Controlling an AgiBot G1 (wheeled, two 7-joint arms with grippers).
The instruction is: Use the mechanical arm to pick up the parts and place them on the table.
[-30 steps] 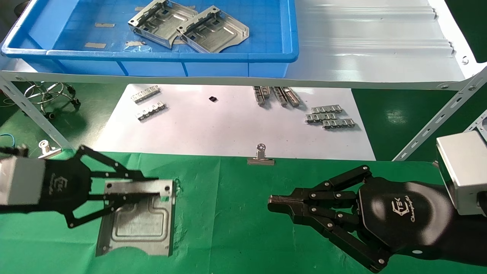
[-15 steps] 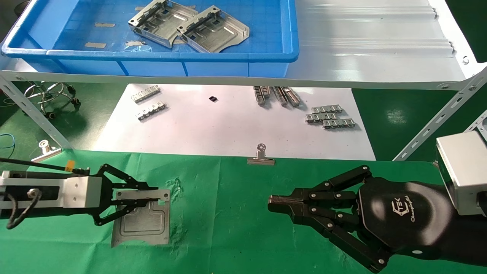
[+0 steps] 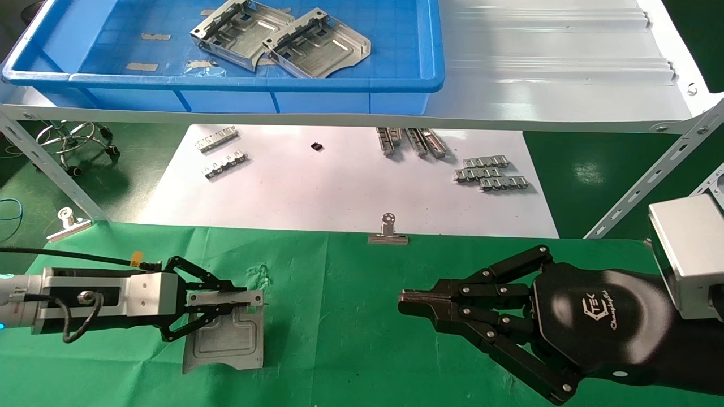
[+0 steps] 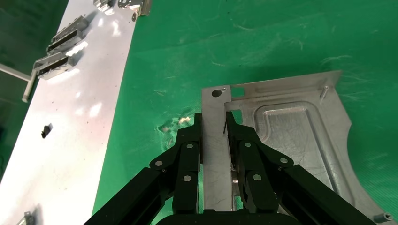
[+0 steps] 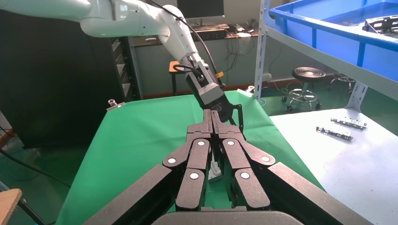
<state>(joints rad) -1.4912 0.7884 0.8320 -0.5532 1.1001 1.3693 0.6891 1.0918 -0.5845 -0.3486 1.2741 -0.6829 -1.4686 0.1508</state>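
A silver part [image 3: 226, 334] lies low over the left of the green table [image 3: 350, 339], whether touching the cloth I cannot tell. My left gripper [image 3: 249, 299] comes in from the left and is shut on the part's raised flange. In the left wrist view the left gripper [image 4: 213, 117] has a black finger on each side of the flange strip of the part [image 4: 286, 131]. Two more parts [image 3: 243, 31] [image 3: 317, 45] lie in the blue bin. My right gripper [image 3: 403, 299] hovers over the table's right half, shut and empty; the right gripper [image 5: 211, 115] shows pressed-together tips.
The blue bin [image 3: 226, 85] stands on a pale ribbed shelf [image 3: 554, 73] at the back. Under it a white sheet [image 3: 339, 186] carries small toothed strips [image 3: 489, 174]. A binder clip [image 3: 388, 232] grips the cloth's far edge. Slanted shelf legs [image 3: 51, 169] stand at both sides.
The left gripper has turned its wrist and carried the part lower, then a little to the right. The right arm has stayed still.
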